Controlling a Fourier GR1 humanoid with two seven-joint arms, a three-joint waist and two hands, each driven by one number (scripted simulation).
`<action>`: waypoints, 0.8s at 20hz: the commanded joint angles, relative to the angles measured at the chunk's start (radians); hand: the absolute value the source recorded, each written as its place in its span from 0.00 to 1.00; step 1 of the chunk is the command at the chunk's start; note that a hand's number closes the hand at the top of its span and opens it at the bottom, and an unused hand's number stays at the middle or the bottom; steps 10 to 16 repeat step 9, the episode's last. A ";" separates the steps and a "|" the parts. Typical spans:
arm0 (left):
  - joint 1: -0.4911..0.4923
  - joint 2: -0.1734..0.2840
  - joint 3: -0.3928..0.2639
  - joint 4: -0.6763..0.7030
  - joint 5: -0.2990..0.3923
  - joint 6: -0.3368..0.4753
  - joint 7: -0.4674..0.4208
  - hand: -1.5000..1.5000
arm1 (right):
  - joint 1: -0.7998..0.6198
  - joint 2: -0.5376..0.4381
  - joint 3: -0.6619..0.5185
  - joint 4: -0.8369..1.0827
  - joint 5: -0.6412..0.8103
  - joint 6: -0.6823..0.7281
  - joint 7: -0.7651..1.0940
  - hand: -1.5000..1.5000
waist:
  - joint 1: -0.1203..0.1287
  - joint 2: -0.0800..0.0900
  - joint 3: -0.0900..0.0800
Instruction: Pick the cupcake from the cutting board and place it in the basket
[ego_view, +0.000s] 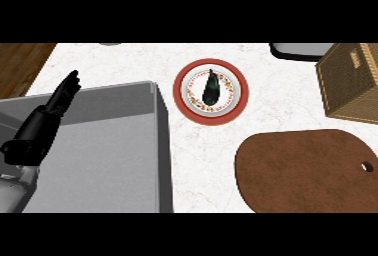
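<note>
bare brown cutting board (306, 170), wicker basket (353, 82), no readable writing

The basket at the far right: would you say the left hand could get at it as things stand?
Probably not. The left hand rests open at the far left over the grey bin, while the basket sits across the counter, beyond the plate and cutting board.

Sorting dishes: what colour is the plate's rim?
White, on the plate; head view shows it.

Bare counter (207, 145) between plate (211, 91) and cutting board (310, 170) — unobstructed.
</note>
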 joint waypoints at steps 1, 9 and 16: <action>-0.020 -0.009 0.017 0.014 0.020 -0.018 -0.011 0.50 | -0.027 -0.063 -0.109 0.078 -0.102 0.033 0.085 0.00 | -0.001 0.014 -0.014; -0.018 -0.011 0.007 -0.010 0.013 0.008 -0.019 0.50 | 0.057 -0.156 -0.242 0.081 -0.236 -0.035 0.190 0.00 | 0.002 0.030 -0.007; -0.018 -0.011 0.007 -0.010 0.013 0.008 -0.019 0.50 | 0.057 -0.156 -0.242 0.081 -0.236 -0.035 0.190 0.00 | 0.002 0.030 -0.007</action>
